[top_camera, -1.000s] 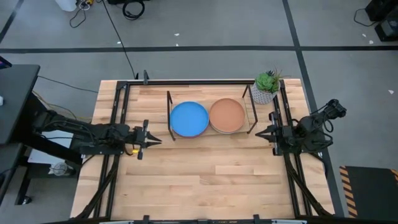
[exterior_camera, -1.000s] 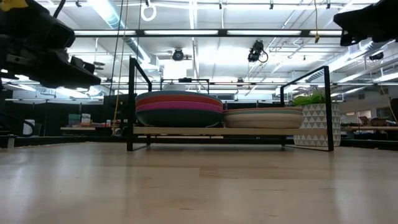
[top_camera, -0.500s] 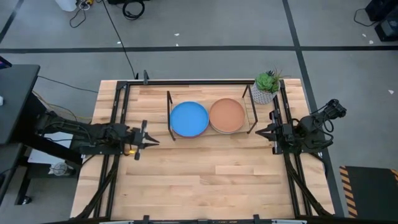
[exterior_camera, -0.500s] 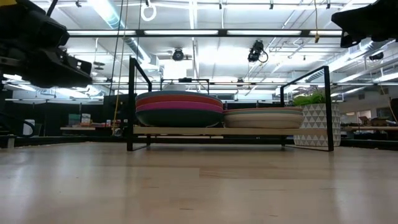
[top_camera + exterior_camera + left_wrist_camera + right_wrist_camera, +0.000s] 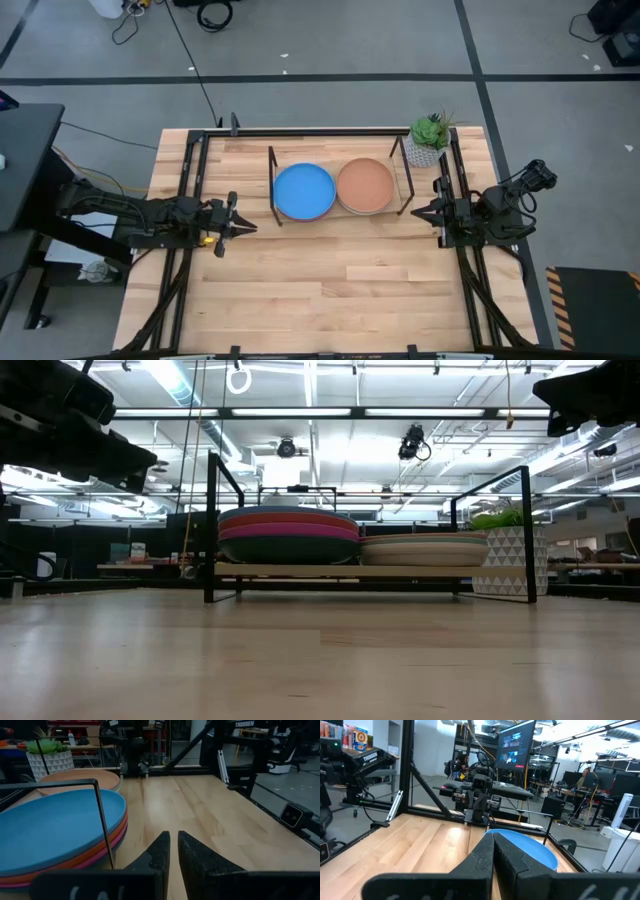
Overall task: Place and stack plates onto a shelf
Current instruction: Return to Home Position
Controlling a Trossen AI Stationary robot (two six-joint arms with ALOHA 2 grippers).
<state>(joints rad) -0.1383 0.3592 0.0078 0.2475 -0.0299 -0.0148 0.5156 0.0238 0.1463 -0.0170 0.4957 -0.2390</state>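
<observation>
The shelf (image 5: 271, 186) of thin black rods holds two stacks of plates on its wood base (image 5: 340, 570). The left stack (image 5: 288, 535) has the blue plate (image 5: 304, 191) on top, with orange and magenta rims (image 5: 117, 837) below it. The right stack (image 5: 422, 550) is topped by the peach plate (image 5: 365, 185). My left gripper (image 5: 248, 229) hovers left of the shelf, shut but for a narrow slit (image 5: 173, 845), and holds nothing. My right gripper (image 5: 416, 212) hovers just right of the shelf, shut (image 5: 494, 855) and empty.
A potted plant (image 5: 428, 140) in a patterned white pot stands at the table's far right corner, beside the shelf. A black frame (image 5: 190, 180) edges the table. Bare wood (image 5: 330, 280) lies between the shelf and the near edge.
My left gripper has risen. The plates and my right arm have stayed still.
</observation>
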